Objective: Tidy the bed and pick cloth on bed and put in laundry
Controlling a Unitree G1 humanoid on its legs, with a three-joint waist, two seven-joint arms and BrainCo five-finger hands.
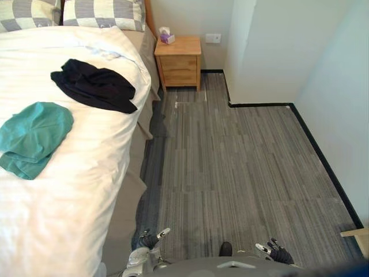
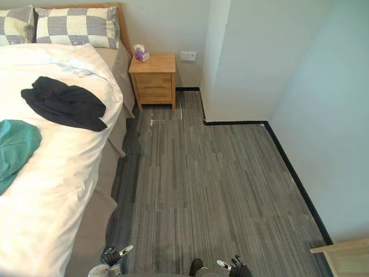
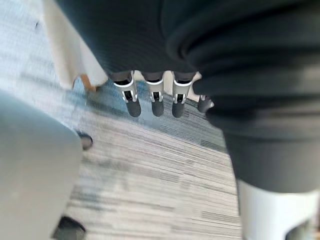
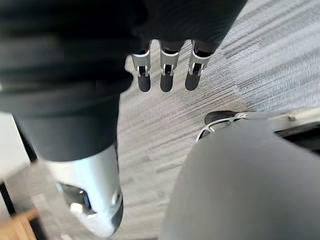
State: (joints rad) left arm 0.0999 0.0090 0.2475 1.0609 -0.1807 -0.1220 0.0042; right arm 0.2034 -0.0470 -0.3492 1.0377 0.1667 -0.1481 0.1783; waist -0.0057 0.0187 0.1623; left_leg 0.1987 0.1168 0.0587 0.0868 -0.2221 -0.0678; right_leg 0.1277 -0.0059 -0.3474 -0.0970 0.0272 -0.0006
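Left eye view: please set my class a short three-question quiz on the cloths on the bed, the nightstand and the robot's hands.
1. True or false: the crumpled black cloth lies nearer the grey-and-white checked pillows than the rumpled teal cloth does.
2. What stands on the small wooden nightstand? A a lamp; B a tissue box; C a book.
3. Fill the gap: the left hand and the right hand, fingers straight, hang over the grey striped floor holding ____.
Key: 1 true; 2 B; 3 nothing.

Bedroom: white-duveted bed (image 1: 69, 190) (checked pillows (image 1: 104, 14) at head), wooden nightstand (image 1: 179, 62), grey carpet floor (image 1: 242, 173).
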